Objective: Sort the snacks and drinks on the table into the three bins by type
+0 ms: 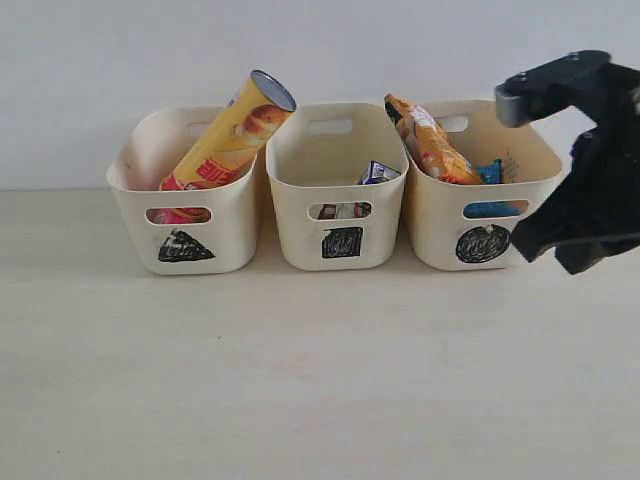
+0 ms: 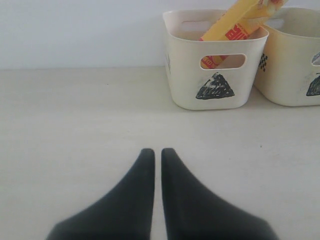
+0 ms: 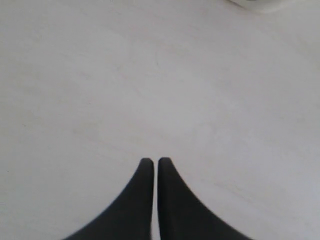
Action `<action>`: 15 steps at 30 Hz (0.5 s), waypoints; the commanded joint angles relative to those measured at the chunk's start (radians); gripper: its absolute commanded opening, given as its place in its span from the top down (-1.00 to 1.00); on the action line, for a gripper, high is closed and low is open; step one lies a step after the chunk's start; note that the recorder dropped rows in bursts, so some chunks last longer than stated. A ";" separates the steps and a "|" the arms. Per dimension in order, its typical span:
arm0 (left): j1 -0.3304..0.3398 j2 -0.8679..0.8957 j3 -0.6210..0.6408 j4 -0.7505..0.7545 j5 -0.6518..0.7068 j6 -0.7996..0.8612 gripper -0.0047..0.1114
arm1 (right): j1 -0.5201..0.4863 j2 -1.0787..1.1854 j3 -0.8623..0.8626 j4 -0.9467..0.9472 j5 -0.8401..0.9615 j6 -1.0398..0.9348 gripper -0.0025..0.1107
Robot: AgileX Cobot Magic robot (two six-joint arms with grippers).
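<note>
Pale desk [image 1: 300,400] is seen nearest. Left end effector [image 2: 157,152] and right end effector [image 3: 151,161] are pinched closed (fingertips nearly touching). At eleven o'clock the triangle bin [image 1: 228,215] is set, the yellow-and-red tube [image 1: 230,135] leaned toward one; at twelve, the square bin [image 1: 385,225] with the carton [image 1: 378,172]; at one, the circle bin [image 1: 432,235] with the orange bag [image 1: 430,140].

Plain pale wall [image 1: 90,70] behind; light, faintly wood-grained tabletop [image 1: 300,380] in front; soft, even, diffuse light throughout
</note>
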 commanded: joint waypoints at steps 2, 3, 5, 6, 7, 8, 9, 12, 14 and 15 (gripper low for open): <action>0.003 -0.003 0.003 -0.001 -0.003 0.002 0.84 | -0.097 -0.063 0.071 0.001 -0.022 0.075 0.96; 0.003 -0.003 0.003 -0.001 -0.003 0.002 0.84 | -0.112 -0.074 0.085 0.001 -0.022 0.075 0.96; 0.003 -0.003 0.003 -0.001 -0.003 0.002 0.84 | -0.143 -0.095 0.108 0.001 -0.024 0.078 0.96; 0.003 -0.003 0.003 -0.001 -0.003 0.002 0.84 | -0.158 -0.107 0.118 0.001 -0.030 0.092 0.96; 0.003 -0.003 0.003 -0.001 -0.003 0.002 0.84 | -0.171 -0.121 0.127 0.001 -0.040 0.110 0.96; 0.003 -0.003 0.003 -0.001 -0.003 0.002 0.84 | -0.180 -0.131 0.132 0.001 -0.050 0.127 0.96; 0.003 -0.003 0.003 -0.001 -0.003 0.002 0.84 | -0.186 -0.146 0.137 0.001 -0.057 0.138 0.96; 0.003 -0.003 0.003 -0.001 -0.003 0.002 0.84 | -0.191 -0.175 0.142 -0.010 -0.061 0.149 0.96; 0.003 -0.003 0.003 -0.001 -0.003 0.002 0.84 | -0.191 -0.184 0.142 -0.005 -0.059 0.153 0.96; 0.003 -0.003 0.003 -0.001 -0.003 0.002 0.84 | -0.191 -0.187 0.142 0.002 -0.061 0.153 0.96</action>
